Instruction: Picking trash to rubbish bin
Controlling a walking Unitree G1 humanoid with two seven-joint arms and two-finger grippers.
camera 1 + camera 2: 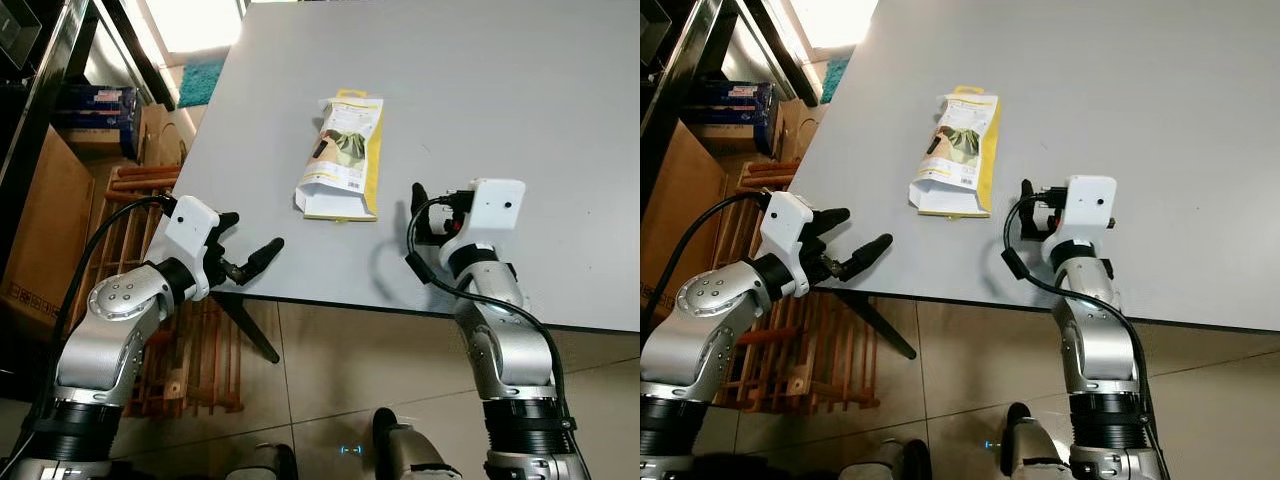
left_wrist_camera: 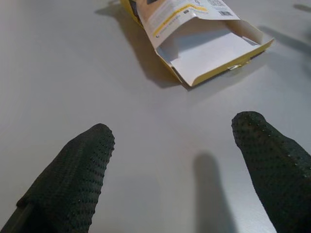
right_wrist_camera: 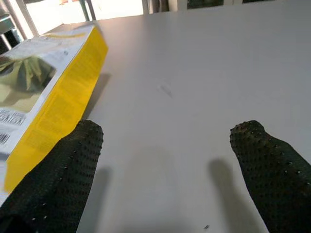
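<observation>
A flat yellow and white cardboard package (image 1: 343, 155) lies on the grey table (image 1: 520, 110), its open empty end facing me. My left gripper (image 1: 250, 240) hovers open at the table's front left edge, a little short of that open end (image 2: 214, 48), with nothing between its fingers (image 2: 77, 179). On the package's right, my right gripper (image 3: 165, 160) is low over the table. It is open and empty, and the package's yellow side (image 3: 58, 111) lies just beside one fingertip (image 3: 73, 160).
The table's front edge (image 1: 400, 305) runs just before both arms. Below it on the left are a black table leg (image 1: 250, 325) and a wooden rack (image 1: 190, 350). Cardboard boxes (image 1: 45, 230) stand at the far left. Bare table stretches right and behind the package.
</observation>
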